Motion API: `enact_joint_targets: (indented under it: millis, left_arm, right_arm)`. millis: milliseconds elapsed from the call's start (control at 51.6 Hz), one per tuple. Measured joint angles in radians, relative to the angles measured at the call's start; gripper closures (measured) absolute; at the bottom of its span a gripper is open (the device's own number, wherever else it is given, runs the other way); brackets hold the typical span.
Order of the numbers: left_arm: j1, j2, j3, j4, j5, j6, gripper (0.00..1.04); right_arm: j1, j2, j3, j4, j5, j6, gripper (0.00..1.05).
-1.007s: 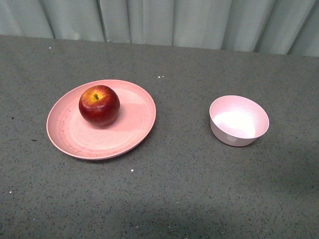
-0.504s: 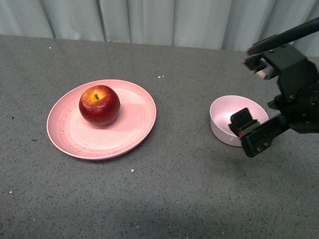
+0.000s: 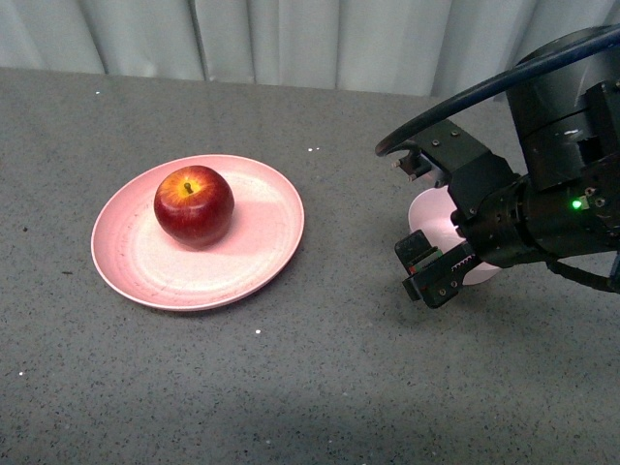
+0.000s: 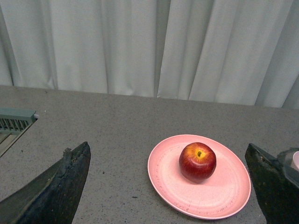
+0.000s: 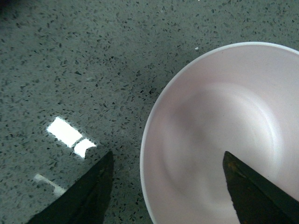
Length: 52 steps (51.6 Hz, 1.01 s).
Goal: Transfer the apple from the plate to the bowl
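Note:
The dark-red apple (image 3: 194,206) sits upright on the back left part of the salmon-pink plate (image 3: 252,257), left of centre on the table. The pale pink bowl (image 3: 433,221) stands to the right, mostly hidden behind my right gripper (image 3: 417,213), which hangs open just over its left rim. In the right wrist view the bowl's whitish inside (image 5: 219,126) is empty and the open right gripper (image 5: 168,156) straddles its rim. My left gripper (image 4: 166,154) is open and empty, well back from the apple (image 4: 197,162) and plate (image 4: 168,182); it is out of the front view.
The grey speckled table (image 3: 320,378) ends at a pale curtain (image 3: 291,39) at the back. A grey slatted fixture (image 4: 14,122) lies at the edge of the left wrist view. The right arm's black cable (image 3: 465,97) arcs above the bowl.
My right arm has come in from the right and moved left and lower, over the bowl, covering most of it. The apple, plate and bowl have not moved.

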Motion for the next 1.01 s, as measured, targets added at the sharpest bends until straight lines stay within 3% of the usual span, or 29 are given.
enact_joint_targets:
  millis: [271,426,504,717,1007]
  left_arm:
    - [0.000,0.000,0.000,0.000,0.000,0.000,0.07]
    - [0.000,0.000,0.000,0.000,0.000,0.000,0.07]
    - [0.000,0.000,0.000,0.000,0.000,0.000,0.07]
    - [0.000,0.000,0.000,0.000,0.000,0.000,0.07]
    - [0.000,0.000,0.000,0.000,0.000,0.000,0.07]
  right_arm:
    - [0.003,0.015,0.030,-0.014,0.025,0.000,0.73]
    - [0.002,0.012,0.031,-0.029,0.029,-0.005,1.04]
    - [0.002,-0.004,0.027,-0.034,0.024,-0.010,1.04]
    - [0.035,-0.076,0.017,-0.065,-0.135,0.049,1.04]
    - [0.098,-0.068,0.072,-0.067,-0.172,0.098,1.04]
